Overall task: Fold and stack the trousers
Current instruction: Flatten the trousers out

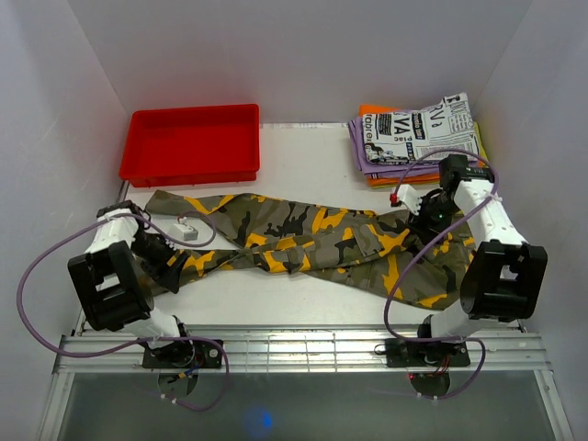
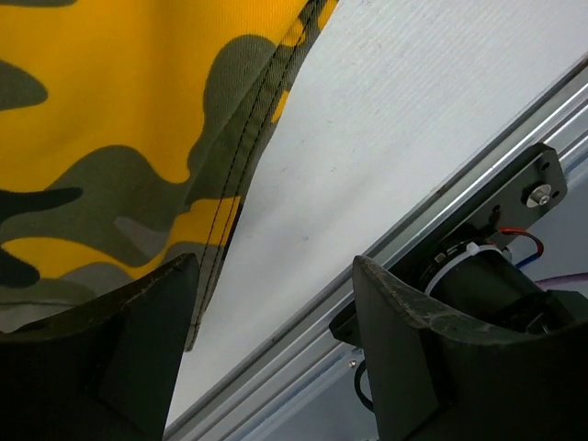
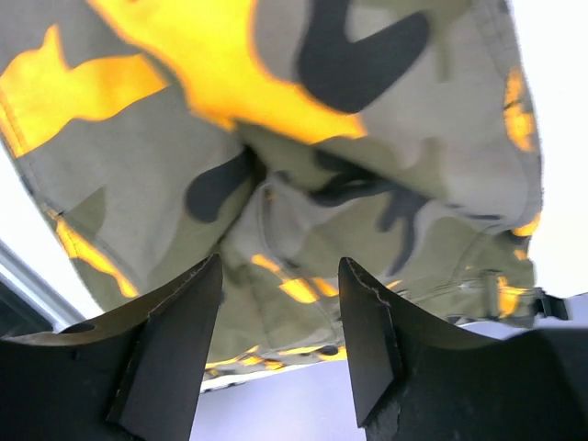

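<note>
The camouflage trousers (image 1: pixel 312 241) lie spread flat across the table, waist to the right and the two legs crossing toward the left. My left gripper (image 1: pixel 171 261) sits low at the near leg's end. In the left wrist view it (image 2: pixel 276 308) is open, with bare table between the fingers and the trousers' hem (image 2: pixel 119 138) just beside the left finger. My right gripper (image 1: pixel 425 219) hovers over the waist area. In the right wrist view it (image 3: pixel 280 308) is open, with the trousers' cloth (image 3: pixel 294 138) bunched beneath it and nothing held.
A red tray (image 1: pixel 191 145) stands at the back left. A stack of folded garments (image 1: pixel 418 138), newspaper print on top of purple and orange, sits at the back right. A metal rail (image 1: pixel 294 344) runs along the near edge. White walls close in on both sides.
</note>
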`<state>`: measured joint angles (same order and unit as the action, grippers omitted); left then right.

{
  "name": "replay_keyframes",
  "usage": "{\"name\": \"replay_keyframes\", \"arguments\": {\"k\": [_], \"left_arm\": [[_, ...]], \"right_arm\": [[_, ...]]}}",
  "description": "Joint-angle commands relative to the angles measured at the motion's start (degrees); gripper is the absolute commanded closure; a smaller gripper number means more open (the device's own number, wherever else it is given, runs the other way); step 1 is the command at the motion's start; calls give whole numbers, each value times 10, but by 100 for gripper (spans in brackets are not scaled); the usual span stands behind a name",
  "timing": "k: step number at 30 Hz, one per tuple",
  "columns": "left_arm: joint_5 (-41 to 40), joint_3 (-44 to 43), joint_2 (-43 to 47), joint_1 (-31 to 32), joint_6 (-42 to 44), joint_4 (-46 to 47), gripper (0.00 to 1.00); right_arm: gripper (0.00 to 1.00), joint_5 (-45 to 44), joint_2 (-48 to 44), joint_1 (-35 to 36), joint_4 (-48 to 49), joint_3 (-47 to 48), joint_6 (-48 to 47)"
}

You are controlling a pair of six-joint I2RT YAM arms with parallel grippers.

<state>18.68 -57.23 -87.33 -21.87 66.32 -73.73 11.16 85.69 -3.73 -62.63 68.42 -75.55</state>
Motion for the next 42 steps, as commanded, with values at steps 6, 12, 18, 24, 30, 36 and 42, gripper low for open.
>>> {"name": "replay_keyframes", "arguments": {"k": [6, 12, 18, 24, 30, 36, 42], "left_arm": [[-65, 102, -32, 52, -55, 203, 48], [110, -219, -147, 50, -157, -12, 100], [181, -387, -181, 46, -218, -68, 100], [190, -393, -145, 52, -213, -68, 74], [46, -142, -39, 57, -48, -28, 29], [-17, 4, 1, 59, -37, 121, 23], [-47, 32, -61, 61, -94, 237, 23]], "right_arm": [[35, -32, 92, 27, 55, 40, 17], [38, -61, 117, 27, 78, 79, -6], [51, -72, 124, 25, 97, 94, 15], [63, -62, 112, 25, 96, 100, 24], [61, -47, 117, 26, 72, 130, 47], [59, 32, 98, 37, -54, 175, 58], [61, 62, 21, 121, -65, 88, 84]]}}
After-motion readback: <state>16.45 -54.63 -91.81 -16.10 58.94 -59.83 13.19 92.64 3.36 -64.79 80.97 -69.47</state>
